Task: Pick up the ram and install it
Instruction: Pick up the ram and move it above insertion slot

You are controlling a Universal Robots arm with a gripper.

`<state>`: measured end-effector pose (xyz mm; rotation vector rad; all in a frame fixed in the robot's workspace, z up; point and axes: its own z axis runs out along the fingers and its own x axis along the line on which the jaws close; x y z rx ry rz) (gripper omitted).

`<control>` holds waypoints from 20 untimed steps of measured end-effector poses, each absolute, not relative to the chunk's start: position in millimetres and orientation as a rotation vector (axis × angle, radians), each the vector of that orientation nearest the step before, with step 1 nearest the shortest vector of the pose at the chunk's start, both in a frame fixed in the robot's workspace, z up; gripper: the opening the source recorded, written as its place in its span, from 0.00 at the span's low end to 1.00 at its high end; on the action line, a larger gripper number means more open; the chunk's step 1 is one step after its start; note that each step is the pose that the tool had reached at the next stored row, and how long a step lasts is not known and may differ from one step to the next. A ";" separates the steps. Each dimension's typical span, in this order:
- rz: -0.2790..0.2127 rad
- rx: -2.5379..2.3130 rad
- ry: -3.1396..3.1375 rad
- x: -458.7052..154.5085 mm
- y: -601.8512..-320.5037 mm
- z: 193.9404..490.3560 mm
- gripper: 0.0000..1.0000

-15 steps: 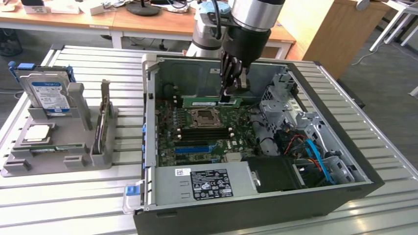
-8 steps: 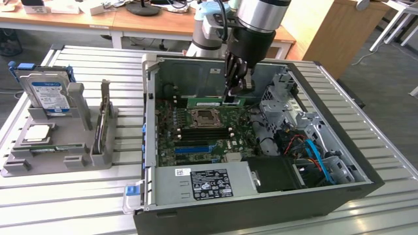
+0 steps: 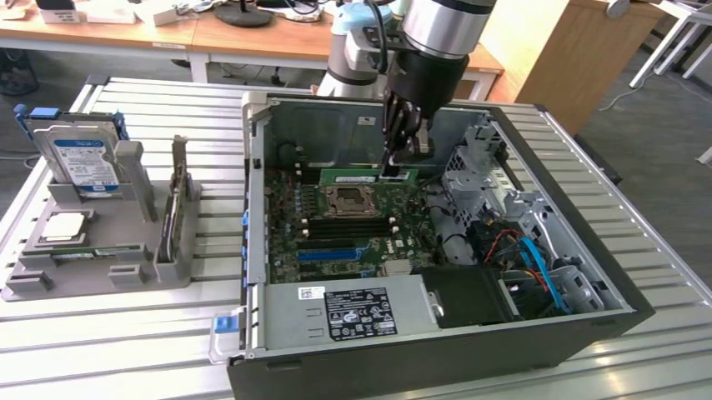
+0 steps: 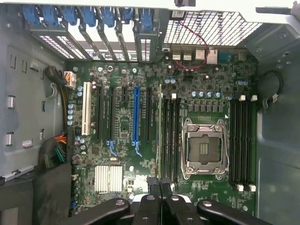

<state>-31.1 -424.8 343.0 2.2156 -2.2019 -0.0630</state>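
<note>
I am looking into the open computer case (image 3: 445, 371) on the desk (image 3: 133, 350). Inside it lies one green board (image 4: 122, 126) with one silver socket (image 3: 353, 200) (image 4: 205, 147) in the middle. My fingers (image 3: 398, 142) (image 4: 151, 187) are squeezed tight on the ram (image 3: 358, 176) (image 4: 160, 126). The ram stands on its thin edge just beside the socket, held up above the black slots there, not yet pushed in. On the other side of the socket I count four black slots (image 4: 243, 140). Farther from the socket than the ram are one long blue slot (image 4: 137, 117) and one white slot (image 4: 86, 108). One grey power box (image 3: 345, 310) sits in the case far from the socket. Well apart from the socket, outside the case, one grey holder (image 3: 100, 283) keeps one hard drive (image 3: 87, 162), one square chip (image 3: 67, 225) and one card (image 3: 176, 200) standing up.
</note>
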 end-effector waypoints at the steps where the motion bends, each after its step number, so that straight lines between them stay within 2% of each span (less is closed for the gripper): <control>1: -0.061 2.217 -2.203 -31.1 -424.8 341.8 0.12; 20: -0.053 2.219 -2.208 -31.2 -424.8 325.9 0.12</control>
